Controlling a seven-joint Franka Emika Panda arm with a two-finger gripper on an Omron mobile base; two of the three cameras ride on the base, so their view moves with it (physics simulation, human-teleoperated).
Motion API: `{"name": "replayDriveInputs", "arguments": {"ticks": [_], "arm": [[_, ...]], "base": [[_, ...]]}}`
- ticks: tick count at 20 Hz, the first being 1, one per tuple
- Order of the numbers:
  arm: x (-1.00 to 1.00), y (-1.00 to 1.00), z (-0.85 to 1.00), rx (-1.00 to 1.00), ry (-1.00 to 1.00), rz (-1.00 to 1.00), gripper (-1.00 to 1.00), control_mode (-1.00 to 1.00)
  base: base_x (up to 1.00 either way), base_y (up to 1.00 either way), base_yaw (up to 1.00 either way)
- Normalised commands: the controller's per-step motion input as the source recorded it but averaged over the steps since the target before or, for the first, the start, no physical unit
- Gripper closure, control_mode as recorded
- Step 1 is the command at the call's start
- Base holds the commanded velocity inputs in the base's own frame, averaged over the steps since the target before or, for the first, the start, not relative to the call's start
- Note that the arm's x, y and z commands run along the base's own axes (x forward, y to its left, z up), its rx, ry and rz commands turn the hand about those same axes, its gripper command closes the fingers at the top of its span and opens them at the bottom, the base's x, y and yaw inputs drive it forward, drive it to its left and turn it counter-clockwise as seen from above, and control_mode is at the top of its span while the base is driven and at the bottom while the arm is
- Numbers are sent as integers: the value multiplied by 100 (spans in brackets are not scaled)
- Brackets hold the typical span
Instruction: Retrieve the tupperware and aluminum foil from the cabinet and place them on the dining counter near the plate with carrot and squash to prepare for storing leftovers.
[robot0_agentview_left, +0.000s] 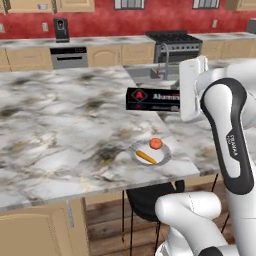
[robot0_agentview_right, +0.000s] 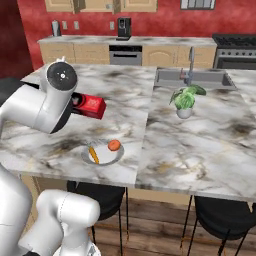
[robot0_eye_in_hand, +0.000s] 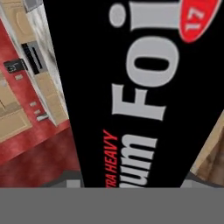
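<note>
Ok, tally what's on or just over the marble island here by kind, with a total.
Foil box: 1, the aluminum foil, held above the dining counter
Plate: 1
Carrot: 1
Round orange-red vegetable piece: 1
Potted plant: 1
Total: 5

red wall (robot0_agentview_right: 165, 17), tan cabinets (robot0_agentview_right: 80, 52)

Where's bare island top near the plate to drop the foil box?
Free: the marble of the dining counter left of the plate, and the strip between the plate and the held aluminum foil. Also open right of the plate up to the potted plant. Tight: the plate sits close to the front edge.
</note>
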Motion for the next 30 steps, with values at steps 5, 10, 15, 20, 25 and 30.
{"name": "replayDriveInputs", "arguments": {"ticks": [5, 10, 15, 20, 25, 30], "arm": [[0, 0, 0, 0, 0, 0, 100, 100], [12, -38, -3, 0, 5, -14, 100, -100], [31, -55, -13, 0, 13, -36, 100, -100], [33, -66, -22, 4, 10, -49, 100, -100], [14, -71, -19, 9, 3, -36, 100, -100], [2, -74, -3, 13, 0, -18, 100, -100]], "base": [[0, -38, 19], [0, 0, 0], [0, 0, 0], [0, 0, 0], [0, 0, 0], [0, 0, 0]]}}
